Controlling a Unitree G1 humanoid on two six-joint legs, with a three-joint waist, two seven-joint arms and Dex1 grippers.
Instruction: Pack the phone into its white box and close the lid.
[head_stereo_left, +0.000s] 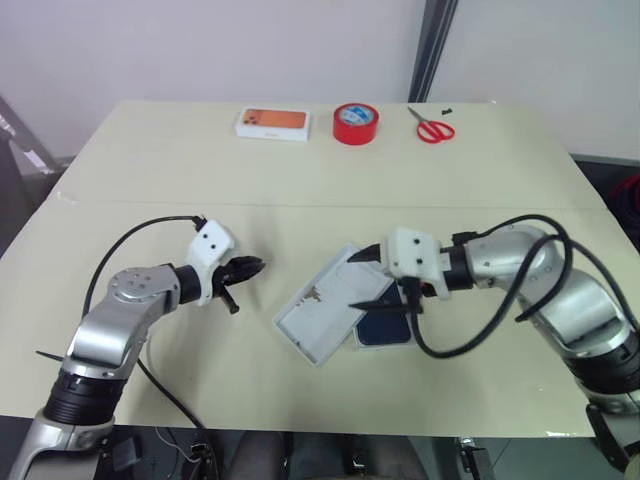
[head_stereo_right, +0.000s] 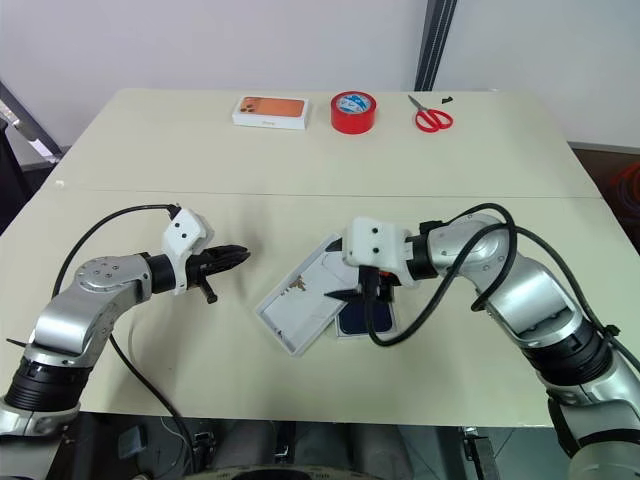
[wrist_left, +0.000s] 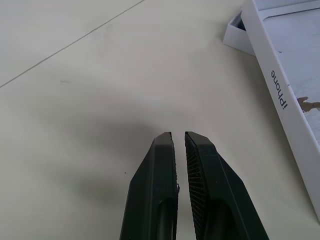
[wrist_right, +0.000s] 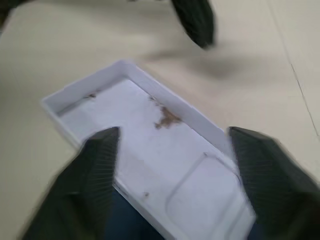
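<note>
My right gripper (wrist_right: 172, 165): black fingers spread apart, nothing between them, hanging over the far end of the shallow white cardboard tray (head_stereo_left: 322, 315). In the right wrist view, one fingertip sits to each side of the tray's width. The tray lies open side up, aslant on the beige table (head_stereo_left: 300, 180), with brownish stains on its pale floor and a rounded outline pressed in near my fingers.

Beneath the tray's right edge I see a dark navy rectangle with a white border (head_stereo_left: 385, 327), flat on the table and partly covered by tray and gripper. I can't tell whether that is the slim glossy phone or the printed cover.

My left gripper (wrist_left: 180, 145): black fingers clenched together on nothing, only a sliver of gap showing, held above bare table well left of the tray and pointed toward it. The tray's side wall reads "iPhone" in the left wrist view.

Far edge of the table: small orange-topped white box (head_stereo_left: 273, 122), red tape roll (head_stereo_left: 355, 123), red-handled scissors (head_stereo_left: 432, 127), all in a row, well apart from both grippers.
</note>
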